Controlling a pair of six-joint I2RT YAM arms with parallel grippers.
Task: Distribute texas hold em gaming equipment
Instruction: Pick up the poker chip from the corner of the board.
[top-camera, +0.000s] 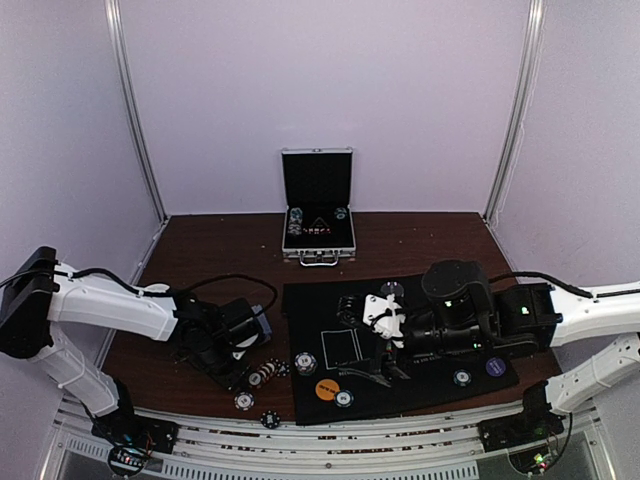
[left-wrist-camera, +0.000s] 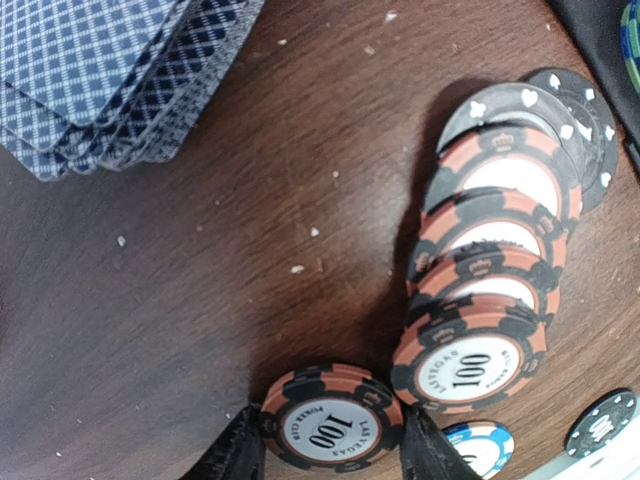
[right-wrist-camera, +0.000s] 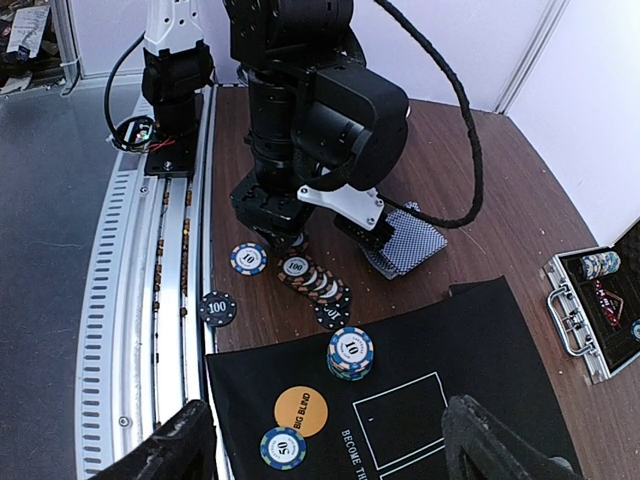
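Note:
In the left wrist view my left gripper (left-wrist-camera: 333, 445) is shut on an orange-and-black 100 poker chip (left-wrist-camera: 333, 428), one finger on each edge. It lies on the brown table at the near end of a fanned row of like chips (left-wrist-camera: 490, 250). A deck of blue-backed cards (left-wrist-camera: 100, 70) sits beyond. My right gripper (right-wrist-camera: 335, 450) hangs open over the black mat (right-wrist-camera: 480, 340), with nothing between its fingers. Below it lie an orange Big Blind disc (right-wrist-camera: 301, 410), a 50 chip (right-wrist-camera: 283, 447) and a stack of 10 chips (right-wrist-camera: 351, 352).
A silver case (top-camera: 318, 205) stands open at the back. A blue 10 chip (right-wrist-camera: 248, 258) and a black 100 chip (right-wrist-camera: 218, 308) lie near the rail at the table's front edge. A purple disc (top-camera: 495, 366) and another chip (top-camera: 461, 378) rest on the mat's right side.

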